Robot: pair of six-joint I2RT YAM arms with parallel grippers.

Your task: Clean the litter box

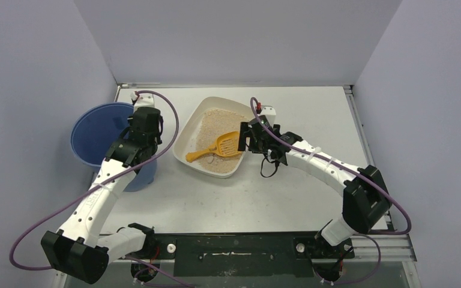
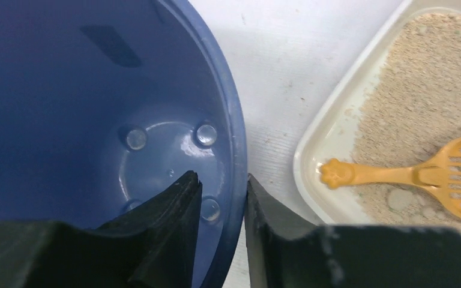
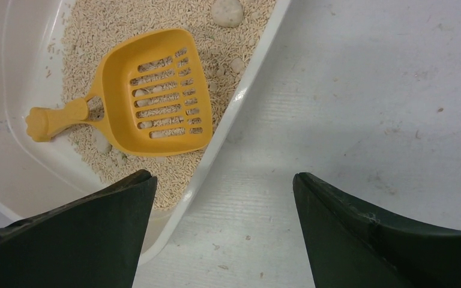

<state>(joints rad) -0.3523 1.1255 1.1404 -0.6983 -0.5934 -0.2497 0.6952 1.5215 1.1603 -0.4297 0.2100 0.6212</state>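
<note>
The cream litter box (image 1: 183, 143) sits mid-table, with tan granules and an orange slotted scoop (image 1: 223, 146) lying in it. My left gripper (image 1: 139, 127) is shut on the right rim of the blue bucket (image 1: 99, 132), left of the tray. In the left wrist view one finger is inside the bucket (image 2: 96, 90) and one outside, pinching the rim at the gripper (image 2: 223, 186). My right gripper (image 1: 244, 139) is open and empty at the tray's right edge. In the right wrist view it (image 3: 223, 180) straddles the tray rim (image 3: 240, 102), near the scoop (image 3: 150, 90).
A few pale clumps (image 3: 226, 11) lie in the granules near the scoop. The scoop's paw-shaped handle end (image 2: 335, 173) rests at the tray's near-left corner (image 2: 330, 120). Grey walls close in the table on the left, back and right.
</note>
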